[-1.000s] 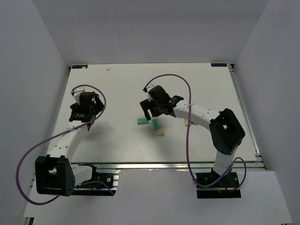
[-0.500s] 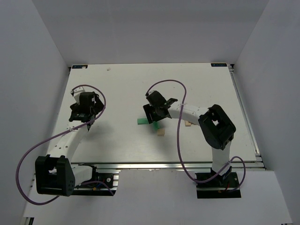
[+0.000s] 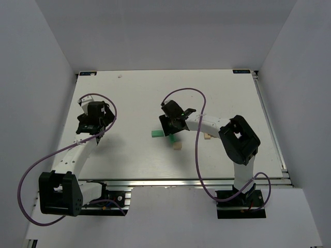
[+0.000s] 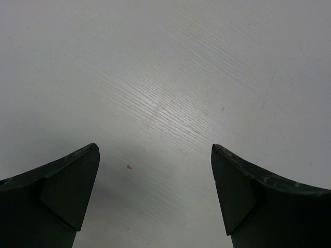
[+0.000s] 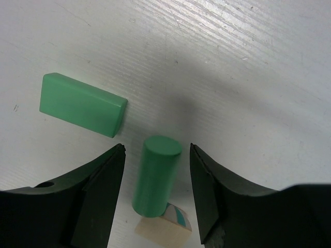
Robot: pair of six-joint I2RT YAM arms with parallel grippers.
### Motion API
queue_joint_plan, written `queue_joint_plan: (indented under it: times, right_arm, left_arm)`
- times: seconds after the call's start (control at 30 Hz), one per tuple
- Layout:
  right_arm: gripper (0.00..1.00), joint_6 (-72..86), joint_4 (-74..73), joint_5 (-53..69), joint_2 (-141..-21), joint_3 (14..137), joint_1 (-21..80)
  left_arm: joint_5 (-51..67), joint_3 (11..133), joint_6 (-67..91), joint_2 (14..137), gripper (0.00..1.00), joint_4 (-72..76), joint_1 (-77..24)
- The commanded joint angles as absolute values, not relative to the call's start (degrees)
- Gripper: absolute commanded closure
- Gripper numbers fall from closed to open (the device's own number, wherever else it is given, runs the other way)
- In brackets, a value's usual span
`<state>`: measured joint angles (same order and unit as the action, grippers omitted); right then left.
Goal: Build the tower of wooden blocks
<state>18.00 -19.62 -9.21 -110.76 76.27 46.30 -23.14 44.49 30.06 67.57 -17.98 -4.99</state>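
White walls box in the pale table (image 3: 129,93), and every place below is given from the green cylinder (image 5: 155,175) lying on its side near the table's middle. No tower stands yet; the pieces lie loose around that cylinder.

My left claw (image 4: 154,150) hangs far to the cylinder's left over bare board, jaws spread as wide as they go, holding nothing.

My right claw (image 5: 156,147) is the one that has changed. A second ago it hovered beyond the cylinder with its jaws wide; now it has come down over it and the jaws have drawn in, one on each side. A thin strip of table shows on both flanks, so I judge it not yet gripped, only bracketed.

Just left of the cylinder's far end lies a green block (image 5: 83,104), apart from it. A tan block (image 5: 163,230) touches the cylinder's near end. Another tan block (image 3: 208,136) sits well to the right.

Closing should lift the cylinder, though it may nudge that touching block.
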Motion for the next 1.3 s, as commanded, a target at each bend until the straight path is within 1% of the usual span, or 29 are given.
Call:
queue_joint_plan:
  times: [0.0, 0.27, 0.53, 0.6, 0.7, 0.77, 0.8, 0.83, 0.87, 0.93, 0.97, 1.07, 1.1, 1.17, 1.27]
  right_arm:
    - [0.4, 19.16, -20.48, -9.67, -111.18, 76.12, 46.49]
    - [0.39, 19.51, -20.22, -8.97, -110.92, 74.8, 46.58]
    - [0.43, 19.69, -20.21, -8.79, -111.01, 74.44, 46.58]
    - [0.48, 19.78, -20.04, -8.44, -110.92, 74.27, 46.58]
    - [0.53, 19.86, -20.21, -8.18, -111.01, 74.36, 46.58]
    - [0.54, 19.86, -20.21, -8.17, -111.01, 74.36, 46.58]
    - [0.57, 19.86, -20.13, -8.26, -111.01, 74.36, 46.58]
    - [0.58, 19.86, -20.04, -8.26, -111.01, 74.27, 46.58]
    - [0.63, 19.86, -19.78, -8.26, -110.92, 74.18, 46.58]
    - [0.66, 19.86, -19.43, -8.0, -110.83, 74.09, 46.58]
    - [0.69, 19.6, -19.34, -7.74, -110.83, 74.18, 46.58]
    - [0.72, 19.42, -18.81, -7.29, -110.74, 74.18, 46.58]
    - [0.76, 19.08, -18.37, -7.03, -110.39, 74.01, 46.5]
    - [0.77, 18.81, -15.93, -5.81, -109.69, 72.78, 46.58]
    - [0.82, 17.41, -11.45, -4.66, -106.36, 69.88, 46.58]
  left_arm:
    - [-23.47, 44.3, 30.5, 65.74, 0.02, -17.84, -4.83]
    - [-23.38, 44.21, 30.5, 65.83, 0.02, -17.75, -4.92]
    - [-23.64, 44.21, 30.59, 65.74, 0.02, -17.84, -4.83]
    - [-23.73, 44.21, 30.59, 65.74, 0.02, -17.84, -4.83]
    - [-23.73, 44.21, 30.59, 65.57, 0.02, -17.84, -4.83]
    - [-23.73, 44.12, 30.5, 65.48, 0.02, -17.75, -4.92]
    - [-23.64, 44.12, 30.59, 65.39, 0.02, -17.75, -4.92]
    - [-23.64, 44.12, 30.59, 65.39, 0.02, -17.75, -4.92]
    - [-23.64, 44.12, 30.5, 65.39, 0.02, -17.75, -4.83]
    - [-23.64, 44.12, 30.5, 65.39, 0.02, -17.75, -4.92]
    - [-23.47, 44.12, 30.5, 65.3, 0.02, -17.75, -4.83]
    - [-23.47, 44.03, 30.5, 65.13, 0.02, -17.75, -4.83]
    - [-23.47, 44.03, 30.5, 65.04, 0.02, -17.75, -4.92]
    - [-23.47, 44.03, 30.5, 64.95, 0.02, -17.84, -4.83]
    - [-22.68, 43.95, 30.32, 64.6, 0.02, -17.49, -4.83]
